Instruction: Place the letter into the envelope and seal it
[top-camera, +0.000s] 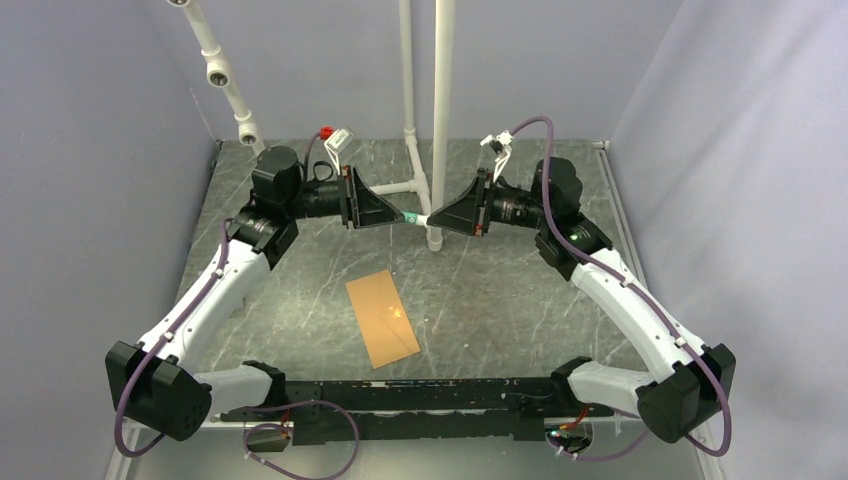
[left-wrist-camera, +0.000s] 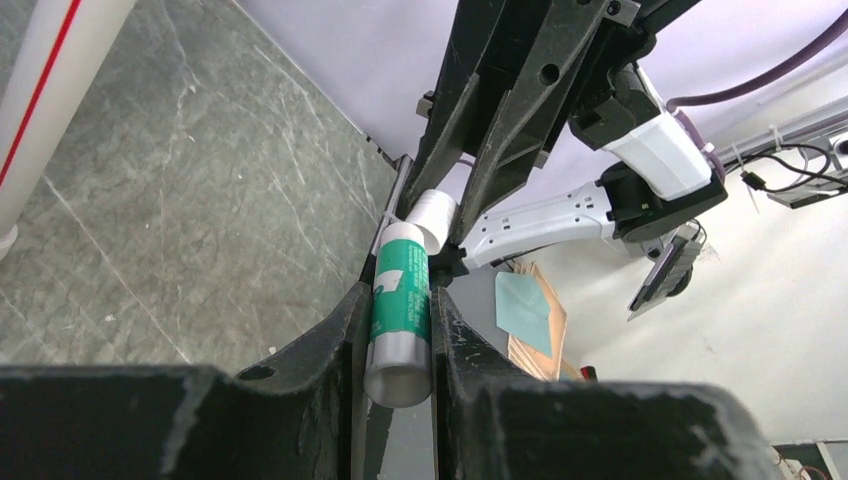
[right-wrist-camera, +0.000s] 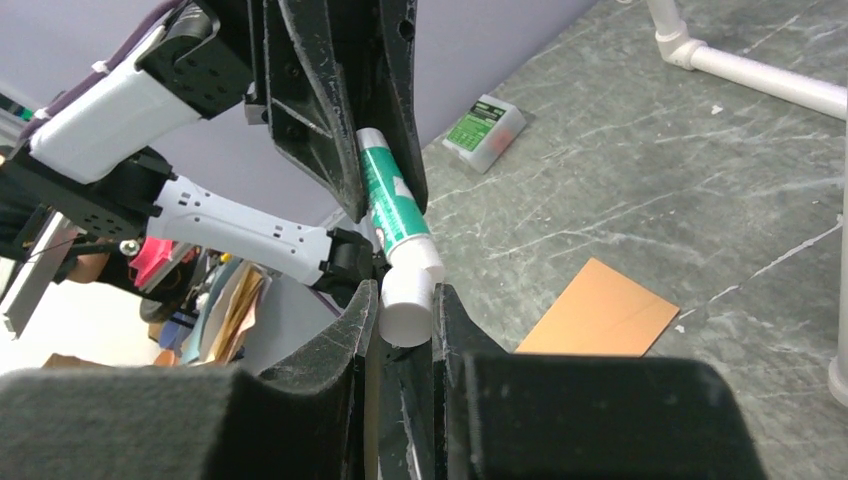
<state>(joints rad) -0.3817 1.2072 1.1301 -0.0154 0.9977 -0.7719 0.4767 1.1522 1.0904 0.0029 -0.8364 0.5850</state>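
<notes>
My left gripper is clamped on the green glue stick, and my right gripper is clamped on its white cap. The envelope lies flat toward six o'clock. No separate letter is visible. Recommendation: separate straight along the tube's axis, without bending.

Envelope lies on table, before glue stick.

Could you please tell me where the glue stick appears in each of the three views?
Top external: glue stick near centre, held mid-air.
Left wrist: glue stick lower centre, green body in the left pincer.
Right wrist: glue stick centre, white cap in the right pincer.
Shared landmark: white pipe frame.
</notes>
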